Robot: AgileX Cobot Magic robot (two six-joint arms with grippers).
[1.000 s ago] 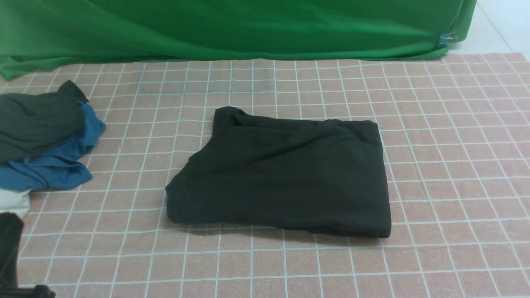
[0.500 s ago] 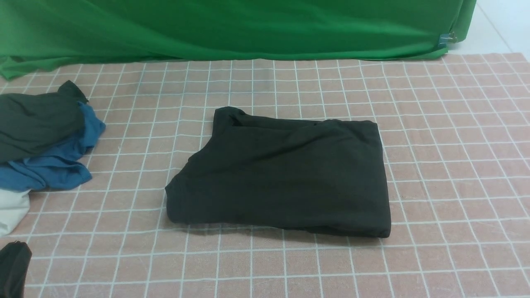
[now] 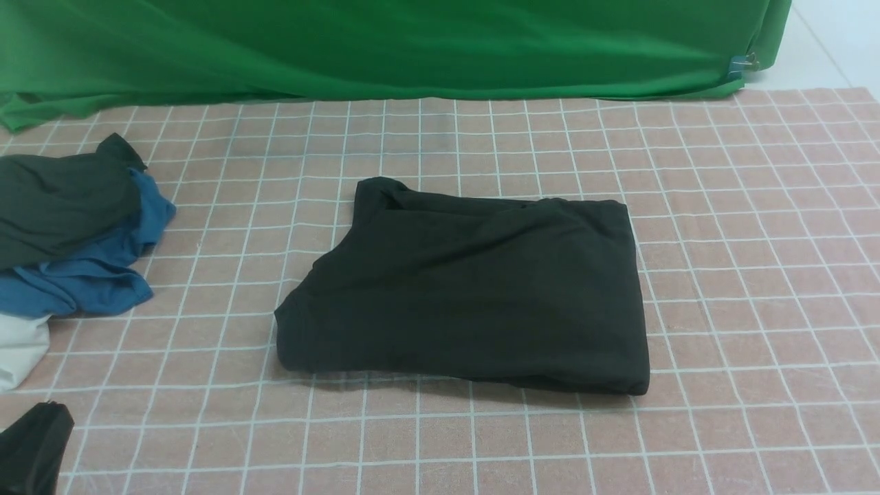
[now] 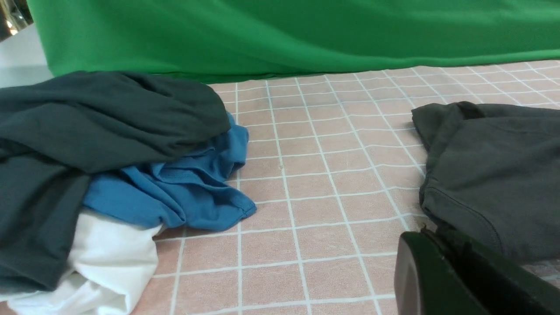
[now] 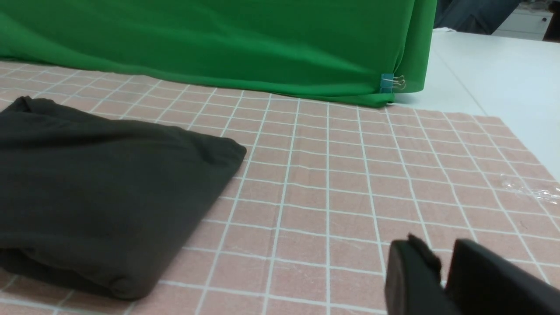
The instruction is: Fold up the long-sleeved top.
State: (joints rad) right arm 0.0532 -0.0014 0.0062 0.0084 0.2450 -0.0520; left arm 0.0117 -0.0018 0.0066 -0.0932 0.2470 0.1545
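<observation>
We see the left gripper (image 3: 31, 447) pinched closed and empty at the near left corner, low over the checked cloth (image 3: 756, 275). The right gripper (image 5: 442, 271) has a narrow gap, nothing in it. The long-sleeved top (image 3: 474, 289) lies mid-cloth as a folded black rectangle, clear of both. A garment pile (image 3: 69, 227) sits far left.

The long-sleeved top (image 3: 474, 295) is matt black soft knit on a matt checked cloth (image 3: 742, 275).
</observation>
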